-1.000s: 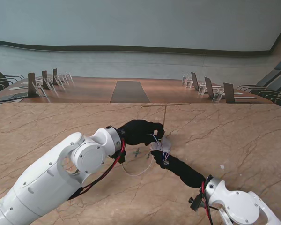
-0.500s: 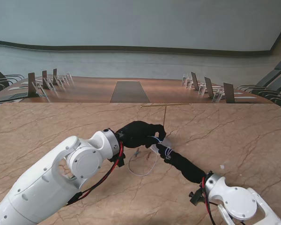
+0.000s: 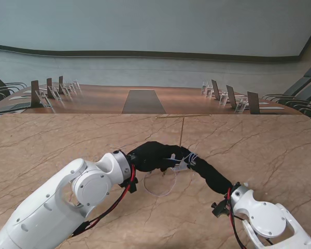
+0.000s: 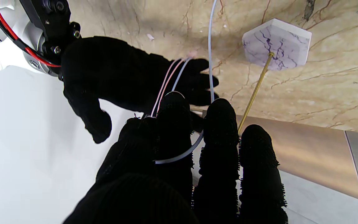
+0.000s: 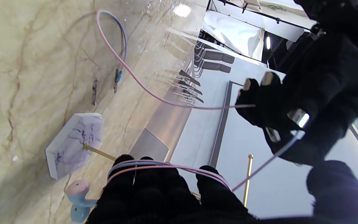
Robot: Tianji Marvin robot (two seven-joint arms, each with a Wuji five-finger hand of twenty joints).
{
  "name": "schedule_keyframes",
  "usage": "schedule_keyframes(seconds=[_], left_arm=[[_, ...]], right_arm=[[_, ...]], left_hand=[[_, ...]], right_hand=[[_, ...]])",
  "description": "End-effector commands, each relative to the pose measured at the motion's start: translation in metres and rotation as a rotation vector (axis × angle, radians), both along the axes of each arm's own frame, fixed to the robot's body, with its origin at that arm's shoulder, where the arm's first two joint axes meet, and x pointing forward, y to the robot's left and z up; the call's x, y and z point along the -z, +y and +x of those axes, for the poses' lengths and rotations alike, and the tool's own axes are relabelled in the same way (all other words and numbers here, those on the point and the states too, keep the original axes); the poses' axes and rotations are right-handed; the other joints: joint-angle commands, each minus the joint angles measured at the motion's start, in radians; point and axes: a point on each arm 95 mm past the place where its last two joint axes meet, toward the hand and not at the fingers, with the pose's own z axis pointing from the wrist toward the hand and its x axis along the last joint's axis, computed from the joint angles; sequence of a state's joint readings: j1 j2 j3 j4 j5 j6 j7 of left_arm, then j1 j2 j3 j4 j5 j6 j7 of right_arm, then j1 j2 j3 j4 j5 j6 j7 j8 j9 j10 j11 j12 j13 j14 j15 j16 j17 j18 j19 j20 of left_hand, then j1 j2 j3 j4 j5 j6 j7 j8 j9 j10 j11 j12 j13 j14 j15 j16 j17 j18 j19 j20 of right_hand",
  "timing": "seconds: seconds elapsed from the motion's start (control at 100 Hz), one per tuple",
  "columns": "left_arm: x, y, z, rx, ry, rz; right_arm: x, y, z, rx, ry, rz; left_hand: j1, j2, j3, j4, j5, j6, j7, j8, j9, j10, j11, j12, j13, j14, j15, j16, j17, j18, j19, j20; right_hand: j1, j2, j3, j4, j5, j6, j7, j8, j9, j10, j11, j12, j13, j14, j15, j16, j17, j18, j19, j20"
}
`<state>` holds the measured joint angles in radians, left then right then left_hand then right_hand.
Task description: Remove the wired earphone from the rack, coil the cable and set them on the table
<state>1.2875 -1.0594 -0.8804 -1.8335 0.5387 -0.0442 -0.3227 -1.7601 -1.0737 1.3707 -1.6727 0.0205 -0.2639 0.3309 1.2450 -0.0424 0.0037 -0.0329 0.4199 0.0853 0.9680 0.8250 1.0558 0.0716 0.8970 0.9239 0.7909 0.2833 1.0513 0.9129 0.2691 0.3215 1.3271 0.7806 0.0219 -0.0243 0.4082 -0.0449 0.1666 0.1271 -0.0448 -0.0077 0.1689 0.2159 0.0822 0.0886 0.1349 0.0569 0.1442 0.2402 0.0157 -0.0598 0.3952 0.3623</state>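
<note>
The pastel pink-and-blue earphone cable (image 5: 166, 167) is wound in a few turns round the fingers of my black-gloved right hand (image 3: 199, 165). One earbud (image 5: 78, 199) hangs beside those fingers. My left hand (image 3: 154, 155) meets the right hand just in front of the rack and pinches the cable (image 4: 210, 46) between its fingertips (image 5: 250, 90). A slack loop (image 3: 160, 185) trails on the table nearer to me, ending in the plug (image 5: 117, 77). The rack is a thin gold T-shaped rod (image 3: 182, 129) on a white marbled base (image 4: 277, 43); nothing hangs on its bar.
The marble table (image 3: 269, 150) stretches wide on both sides of the hands. Beyond its far edge lies a long conference table (image 3: 145, 101) with name stands and chairs along both sides.
My right hand has moved farther from me toward the rack rod, and my left hand has moved slightly nearer to me. The slack loop on the table has shifted right and grown rounder.
</note>
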Motion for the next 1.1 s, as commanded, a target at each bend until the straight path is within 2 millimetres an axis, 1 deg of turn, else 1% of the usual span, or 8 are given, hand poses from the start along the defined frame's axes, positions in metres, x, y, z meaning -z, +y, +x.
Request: schedule_keyframes(seconds=[0.0,0.39,0.43,0.52,0.64,0.67,0.79,1.09], left_arm=[[0.006,0.000,-0.005,-0.002,0.017,0.002],[0.031,-0.004,-0.010,-0.029,0.081,0.019],[0.033,-0.005,-0.010,-0.030,0.086,0.021],[0.037,-0.008,-0.010,-0.031,0.101,0.022],[0.043,-0.011,-0.008,-0.035,0.119,0.022],[0.044,-0.011,-0.008,-0.036,0.124,0.022],[0.048,-0.014,-0.007,-0.040,0.140,0.023],[0.058,-0.024,-0.004,-0.036,0.179,0.035]], right_arm=[[-0.006,0.000,0.003,0.008,-0.029,0.016],[-0.030,0.002,0.014,-0.032,-0.117,0.050],[-0.032,0.003,0.014,-0.040,-0.126,0.053],[-0.038,0.005,0.014,-0.062,-0.143,0.054],[-0.047,0.009,0.013,-0.093,-0.168,0.054],[-0.049,0.009,0.012,-0.101,-0.174,0.054],[-0.058,0.012,0.011,-0.133,-0.205,0.051],[-0.080,0.018,0.007,-0.208,-0.274,0.058]], left_hand=[[0.046,-0.003,0.002,-0.036,0.006,-0.005,-0.014,0.008,-0.002,0.015,0.013,0.009,-0.005,-0.011,0.008,0.010,-0.007,-0.010,0.006,0.013],[0.046,0.002,-0.001,-0.034,0.003,-0.013,-0.016,0.011,-0.018,0.020,0.005,0.008,-0.023,-0.011,0.000,0.010,-0.023,-0.016,-0.002,0.011],[0.046,0.003,-0.002,-0.034,0.002,-0.014,-0.017,0.011,-0.021,0.019,0.002,0.007,-0.024,-0.011,-0.002,0.010,-0.025,-0.016,-0.004,0.011],[0.046,0.003,-0.003,-0.034,0.001,-0.015,-0.017,0.011,-0.026,0.028,-0.009,0.000,-0.030,-0.009,-0.010,0.007,-0.029,-0.017,-0.008,0.008],[0.046,0.005,-0.005,-0.034,-0.001,-0.019,-0.017,0.011,-0.029,0.022,-0.014,-0.005,-0.033,-0.009,-0.015,0.005,-0.032,-0.018,-0.011,0.006],[0.046,0.007,-0.005,-0.033,-0.002,-0.021,-0.018,0.011,-0.032,0.029,-0.016,-0.006,-0.035,-0.009,-0.017,0.005,-0.033,-0.019,-0.011,0.006],[0.046,0.007,-0.007,-0.033,-0.003,-0.025,-0.017,0.012,-0.032,0.026,-0.016,-0.008,-0.038,-0.008,-0.020,0.004,-0.036,-0.019,-0.013,0.004],[0.046,0.021,-0.020,-0.031,-0.015,-0.054,-0.015,0.026,-0.047,0.027,-0.020,-0.011,-0.051,-0.010,-0.027,0.004,-0.048,-0.026,-0.018,0.000]], right_hand=[[-0.055,0.013,-0.003,-0.039,0.008,-0.012,-0.025,-0.017,-0.021,-0.028,-0.026,-0.013,-0.038,-0.027,-0.018,-0.009,-0.010,-0.015,-0.031,0.021],[-0.043,0.005,-0.001,-0.038,0.008,-0.010,-0.017,-0.010,-0.018,-0.031,-0.025,-0.010,-0.031,-0.037,-0.016,-0.008,0.010,-0.034,-0.038,0.026],[-0.041,0.005,-0.002,-0.039,0.008,-0.009,-0.014,-0.008,-0.010,-0.026,0.006,0.006,-0.031,-0.037,-0.011,-0.009,0.014,-0.034,-0.042,0.024],[-0.041,0.004,-0.002,-0.039,0.008,-0.011,-0.011,-0.005,-0.011,-0.024,0.014,0.010,-0.031,-0.036,-0.010,-0.010,0.014,-0.034,-0.043,0.023],[-0.041,0.004,-0.002,-0.039,0.008,-0.016,-0.006,0.000,-0.012,-0.023,0.018,0.012,-0.031,-0.032,-0.008,-0.012,0.014,-0.031,-0.045,0.022],[-0.042,0.005,-0.003,-0.039,0.008,-0.020,-0.004,0.001,-0.012,-0.024,0.019,0.012,-0.032,-0.031,-0.007,-0.012,0.013,-0.031,-0.045,0.022],[-0.043,0.008,-0.003,-0.037,0.008,-0.037,0.005,0.011,-0.011,-0.025,0.025,0.014,-0.030,-0.032,-0.004,-0.012,0.012,-0.030,-0.043,0.023],[-0.043,0.006,0.001,-0.034,0.003,-0.048,0.021,0.048,-0.005,-0.023,0.043,0.023,-0.024,-0.028,0.014,-0.005,0.021,-0.026,-0.032,0.025]])
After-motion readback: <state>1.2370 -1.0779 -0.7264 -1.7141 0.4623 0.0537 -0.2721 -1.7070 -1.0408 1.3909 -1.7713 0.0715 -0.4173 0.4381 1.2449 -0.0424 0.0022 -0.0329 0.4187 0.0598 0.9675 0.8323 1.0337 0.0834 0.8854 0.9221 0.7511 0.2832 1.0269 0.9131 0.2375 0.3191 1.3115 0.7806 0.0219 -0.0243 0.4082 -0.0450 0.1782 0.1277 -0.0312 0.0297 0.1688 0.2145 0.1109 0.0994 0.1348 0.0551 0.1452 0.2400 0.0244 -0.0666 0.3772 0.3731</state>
